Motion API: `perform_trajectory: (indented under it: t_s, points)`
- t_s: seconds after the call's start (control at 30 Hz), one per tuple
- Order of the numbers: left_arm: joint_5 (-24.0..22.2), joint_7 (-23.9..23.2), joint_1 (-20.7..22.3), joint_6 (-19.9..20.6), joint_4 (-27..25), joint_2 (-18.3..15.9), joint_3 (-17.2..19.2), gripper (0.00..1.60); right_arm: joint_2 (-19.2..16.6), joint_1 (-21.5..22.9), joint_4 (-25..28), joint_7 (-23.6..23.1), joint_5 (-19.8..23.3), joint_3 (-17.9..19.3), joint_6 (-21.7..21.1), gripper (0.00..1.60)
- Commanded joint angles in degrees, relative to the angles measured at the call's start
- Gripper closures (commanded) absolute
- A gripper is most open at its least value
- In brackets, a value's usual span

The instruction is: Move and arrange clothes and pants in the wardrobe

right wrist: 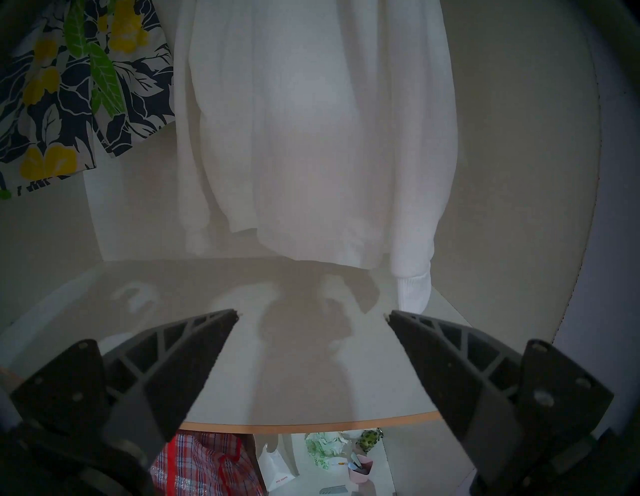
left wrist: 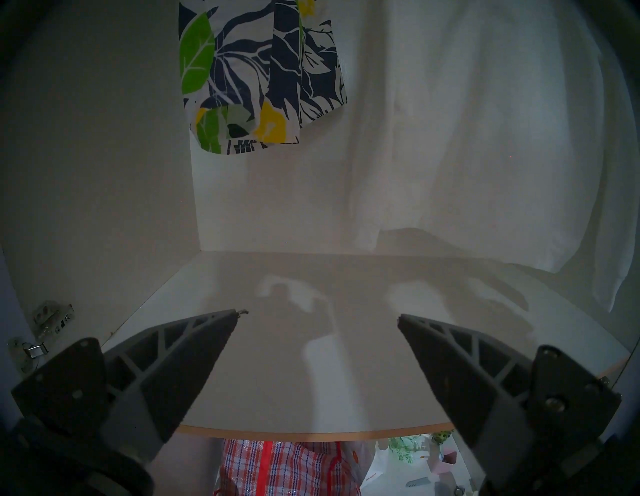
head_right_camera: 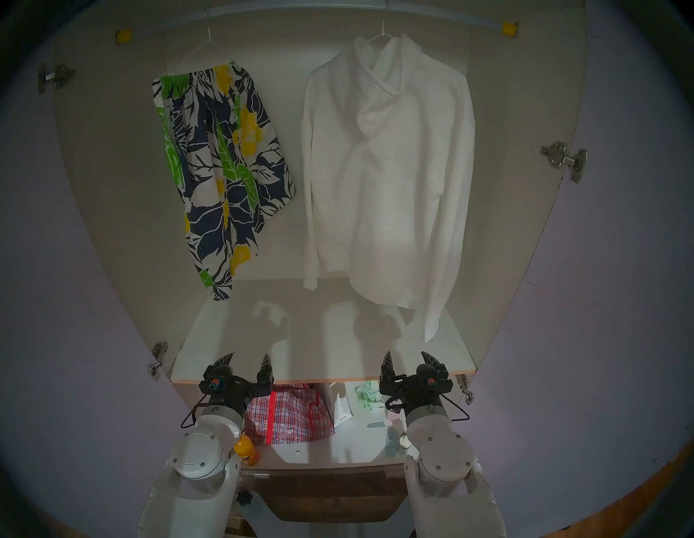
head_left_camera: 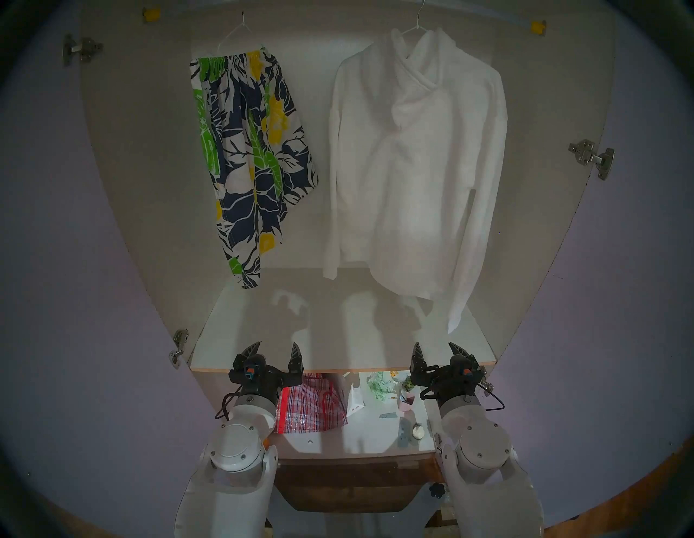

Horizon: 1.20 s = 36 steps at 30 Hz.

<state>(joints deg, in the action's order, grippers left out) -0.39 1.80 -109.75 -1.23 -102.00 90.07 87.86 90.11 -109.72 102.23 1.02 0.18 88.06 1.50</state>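
Observation:
The floral shorts hang on a thin hanger at the left of the wardrobe rail. The white hoodie hangs on a white hanger to their right. Both also show in the left wrist view, shorts and hoodie, and in the right wrist view, shorts and hoodie. My left gripper is open and empty, low at the front edge of the white shelf. My right gripper is open and empty beside it. Both are well below the garments.
Pale lilac doors stand open on both sides, with metal hinges. Under the shelf lie a red plaid bag, a white paper bag, a pink cup and small items. An orange bottle stands by my left arm.

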Motion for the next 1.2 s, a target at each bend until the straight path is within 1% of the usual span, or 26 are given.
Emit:
perform_trajectory:
  t_s: [0.0,0.03,0.17,0.27,0.3,0.37,0.4,0.47,0.53,0.57,0.7,0.77,0.87,0.93,1.0,1.07,1.1,1.17]
  points:
    - [-0.08,-0.17,0.35,-0.14,-1.33,-0.03,-0.08,0.0,-1.02,1.93,-0.27,-2.17,1.11,-0.03,-0.15,0.0]
    - [-0.08,-0.17,0.35,-0.14,-1.33,-0.03,-0.08,0.0,-1.02,1.93,-0.27,-2.17,1.11,-0.03,-0.15,0.0]
    - [-0.08,-0.14,0.37,-0.17,-1.29,-0.05,-0.09,0.0,-3.31,4.97,-2.65,-5.74,1.94,-0.29,1.87,0.0]
    - [-0.09,-0.13,0.37,-0.17,-1.29,-0.05,-0.1,0.0,-4.61,5.97,-1.99,-8.85,3.94,0.0,1.26,0.0]
    - [-0.09,-0.13,0.37,-0.18,-1.28,-0.05,-0.1,0.0,-5.81,6.26,-1.52,-10.93,4.5,0.0,0.82,0.0]
    - [-0.09,-0.12,0.37,-0.18,-1.28,-0.06,-0.1,0.0,-5.87,6.94,-0.82,-12.48,4.14,0.73,-0.21,0.0]
    - [-0.09,-0.12,0.37,-0.18,-1.28,-0.06,-0.1,0.0,-5.87,6.94,-0.82,-12.48,4.14,0.73,-0.21,0.0]
    - [-0.08,-0.11,0.39,-0.21,-1.25,-0.06,-0.11,0.0,-5.28,7.85,-1.21,-10.5,1.37,0.73,1.57,0.0]
    - [-0.08,-0.1,0.39,-0.22,-1.23,-0.06,-0.11,0.0,-5.31,8.61,-1.32,-9.99,0.21,0.49,2.66,0.0]
    - [-0.08,-0.09,0.41,-0.23,-1.21,-0.06,-0.11,0.0,-5.02,9.06,-1.12,-8.18,-2.02,0.23,3.14,0.0]
    - [-0.08,-0.07,0.41,-0.24,-1.19,-0.06,-0.12,0.0,-5.1,11.66,-1.73,-7.21,-4.58,-0.45,3.58,0.0]
    - [-0.09,-0.07,0.41,-0.23,-1.21,-0.07,-0.12,0.0,-5.19,13.13,-2.01,-8.02,-4.77,-0.44,2.46,0.0]
    - [-0.1,-0.09,0.38,-0.2,-1.26,-0.08,-0.12,0.0,-6.25,15.46,-3.22,-8.68,-5.87,-1.01,2.92,0.0]
    - [-0.11,-0.09,0.37,-0.18,-1.29,-0.09,-0.12,0.0,-6.35,16.64,-3.55,-7.94,-6.87,-1.29,2.67,0.0]
    - [-0.11,-0.09,0.37,-0.18,-1.29,-0.09,-0.12,0.0,-6.5,18.17,-4.05,-7.45,-7.84,-1.43,2.05,0.0]
    - [-0.11,-0.08,0.38,-0.19,-1.27,-0.09,-0.13,0.0,-6.59,19.91,-4.4,-8.44,-6.97,-1.14,0.99,0.0]
    - [-0.11,-0.08,0.38,-0.19,-1.27,-0.09,-0.13,0.0,-6.86,21.02,-4.76,-8.23,-7.81,-1.29,0.63,0.0]
    - [-0.11,-0.08,0.38,-0.2,-1.26,-0.09,-0.13,0.0,-7.26,23.33,-5.6,-8.98,-7.99,-1.45,-0.56,0.0]
